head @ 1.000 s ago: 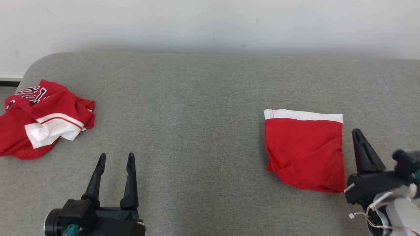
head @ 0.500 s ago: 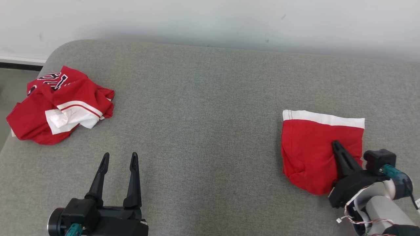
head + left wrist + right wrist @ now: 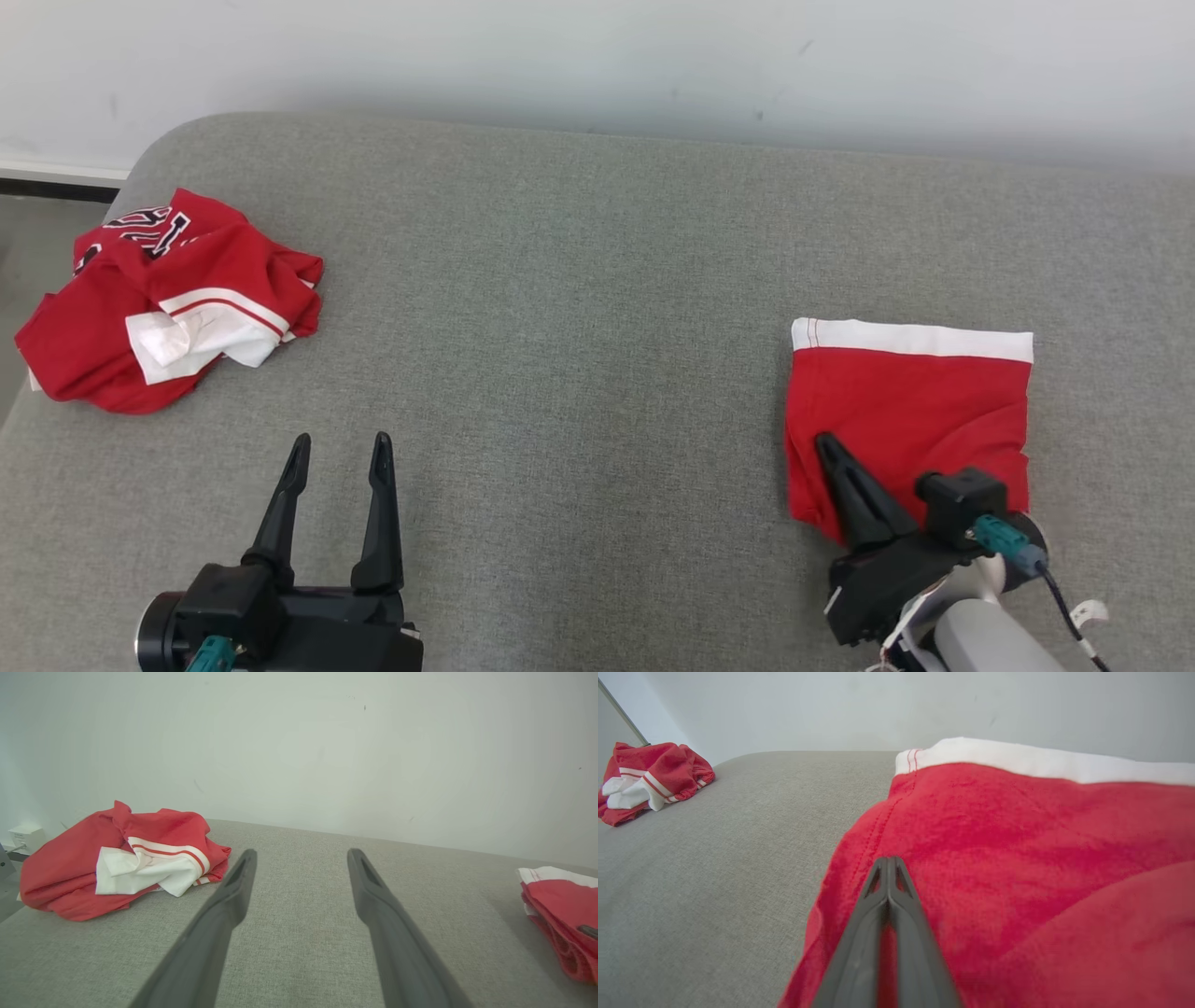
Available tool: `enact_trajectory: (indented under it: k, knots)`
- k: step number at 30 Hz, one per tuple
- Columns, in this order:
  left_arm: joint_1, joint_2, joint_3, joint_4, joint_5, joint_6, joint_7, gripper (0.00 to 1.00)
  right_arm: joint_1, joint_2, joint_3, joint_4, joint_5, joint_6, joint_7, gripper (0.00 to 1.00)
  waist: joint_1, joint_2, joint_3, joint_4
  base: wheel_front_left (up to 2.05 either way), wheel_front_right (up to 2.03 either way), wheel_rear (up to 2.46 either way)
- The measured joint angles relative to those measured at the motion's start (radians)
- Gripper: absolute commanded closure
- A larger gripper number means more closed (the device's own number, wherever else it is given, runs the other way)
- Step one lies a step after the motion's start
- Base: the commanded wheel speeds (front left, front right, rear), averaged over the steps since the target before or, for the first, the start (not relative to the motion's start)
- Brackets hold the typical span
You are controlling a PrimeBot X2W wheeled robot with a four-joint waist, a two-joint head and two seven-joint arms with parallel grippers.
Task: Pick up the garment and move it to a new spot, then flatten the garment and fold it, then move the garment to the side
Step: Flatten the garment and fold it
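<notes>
Your right gripper [image 3: 826, 446] rests over the near left corner of the folded garment [image 3: 910, 411], a red piece lying as a compact, roughly square packet on the right side of the grey padded surface [image 3: 560, 327], with its white band [image 3: 912, 340] along the far edge. The fingers are pressed together, tips over the red cloth, with no fabric visibly pinched between them. Whether they press on the cloth or hover just above it cannot be told. Your left gripper [image 3: 340, 446] hangs over bare grey surface near the front edge, its fingers spread wide and holding nothing, well apart from both pieces of clothing. At the far left corner lies a crumpled jersey [image 3: 168, 299], red with white trim and dark lettering, in an unsorted heap. Judging by how things lie, the pick-up, the flattening and the fold look finished: the packet has straight sides, apart from a rumpled near edge. What seems left is the last step, sliding or nudging the packet aside, and the shut fingers at its corner fit that. How far it should go is your call; it lies well off centre.
</notes>
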Motion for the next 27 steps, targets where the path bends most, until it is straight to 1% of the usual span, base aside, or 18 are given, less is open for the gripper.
enact_trajectory:
  k: [5,10,18,27]
  knots:
    - [0.000,0.000,-0.007,-0.001,-0.002,0.007,0.000,0.00,0.014,0.026,0.011,-0.027,0.000,0.000,0.000,1.00,0.0000,0.0000,-0.003,-0.009,0.00,0.00,0.00]
    - [0.003,0.000,0.007,-0.001,0.001,0.007,0.000,0.00,0.017,0.025,-0.032,-0.102,0.000,0.000,0.000,1.00,0.0000,0.0000,-0.011,-0.031,0.00,0.00,0.00]
    - [0.007,0.000,0.021,0.003,0.014,-0.003,0.000,0.00,0.078,-0.013,-0.158,-0.250,-0.016,0.000,-0.002,1.00,-0.0001,0.0000,-0.031,-0.088,0.00,0.00,0.00]
    - [0.014,0.000,0.041,0.021,0.045,-0.020,0.000,0.00,0.200,-0.023,-0.293,-0.332,-0.046,0.000,-0.002,1.00,-0.0001,0.0000,-0.063,-0.154,0.00,0.00,0.00]
